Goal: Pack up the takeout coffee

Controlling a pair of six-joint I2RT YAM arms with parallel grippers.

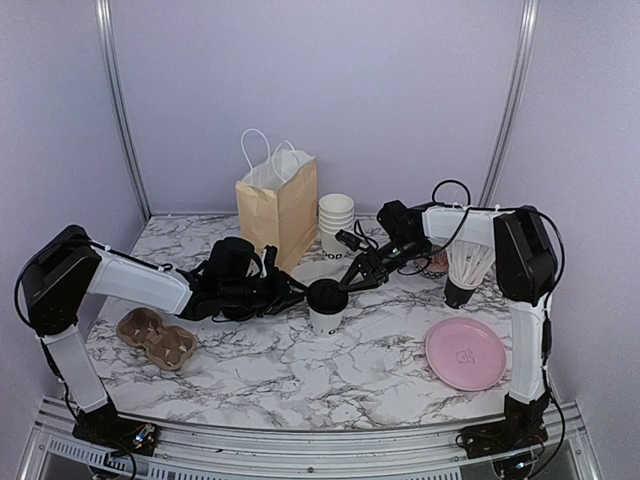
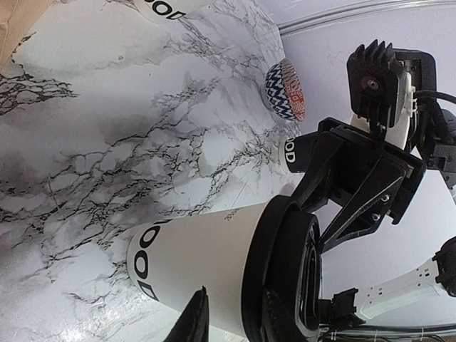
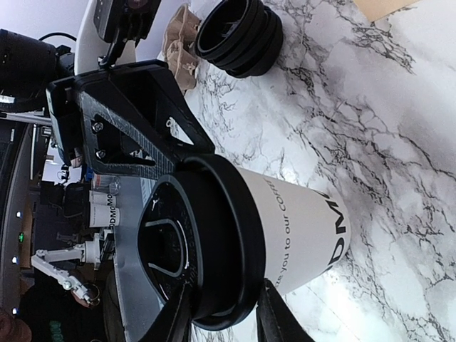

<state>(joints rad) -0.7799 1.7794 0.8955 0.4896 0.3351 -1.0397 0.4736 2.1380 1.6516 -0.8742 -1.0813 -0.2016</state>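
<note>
Seen from above, the left gripper (image 1: 297, 293) and the right gripper (image 1: 352, 284) meet at the takeout coffee (image 1: 327, 306), too small to tell whether either one clamps it. The right arm (image 1: 470, 225) partly hides a patterned object (image 1: 436, 266) at 2 o'clock from the cup. The left wrist view cuts the cup at its bottom edge; the right wrist view cuts its own fingers (image 3: 278, 322) at 6 o'clock.

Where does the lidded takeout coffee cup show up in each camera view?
Top external: takeout coffee stands upright near the middle of the table.
Left wrist: takeout coffee at bottom centre, sideways in the picture, lid to the right.
Right wrist: takeout coffee at lower centre, lid on the left, facing the camera.
Shared landmark: the marbled tabletop under it in all three.
</note>
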